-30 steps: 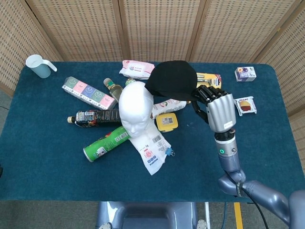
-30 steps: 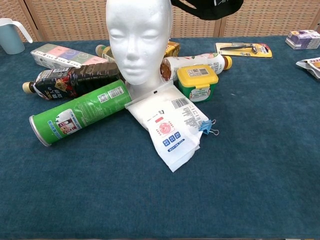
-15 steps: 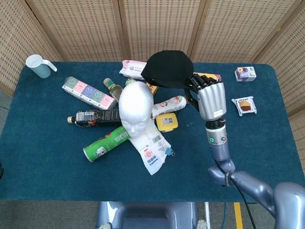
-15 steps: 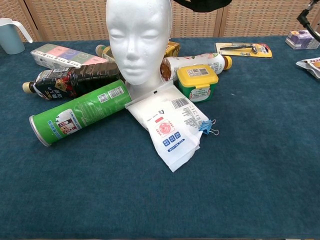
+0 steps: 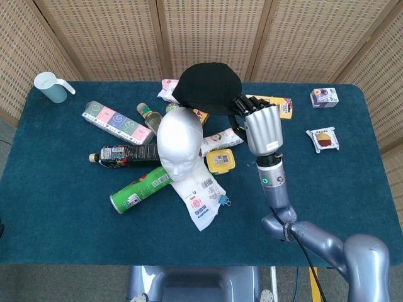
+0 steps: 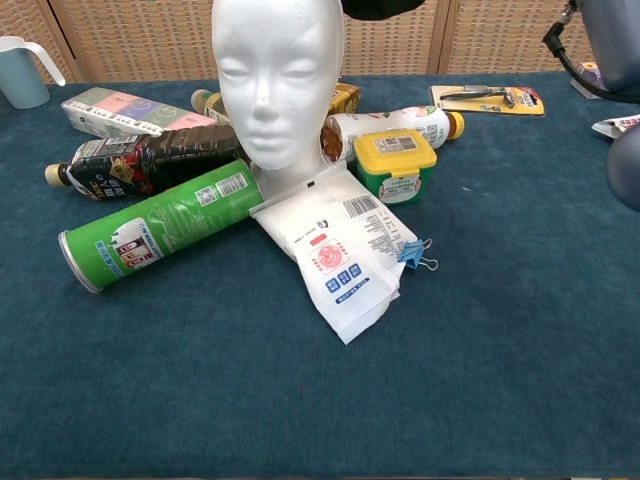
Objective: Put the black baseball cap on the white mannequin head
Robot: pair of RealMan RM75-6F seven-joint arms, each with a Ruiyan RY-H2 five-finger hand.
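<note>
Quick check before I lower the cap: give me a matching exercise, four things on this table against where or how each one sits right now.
Things:
1. black cap
2. green can
3. blue clip
4. pale blue jug

States:
A. lying on its side in front of the mannequin head
B. standing at the far left corner of the table
C. held up by the right hand, not yet on the head
D. beside the white packet

Pairs: 1-C, 2-A, 3-D, 4-B
</note>
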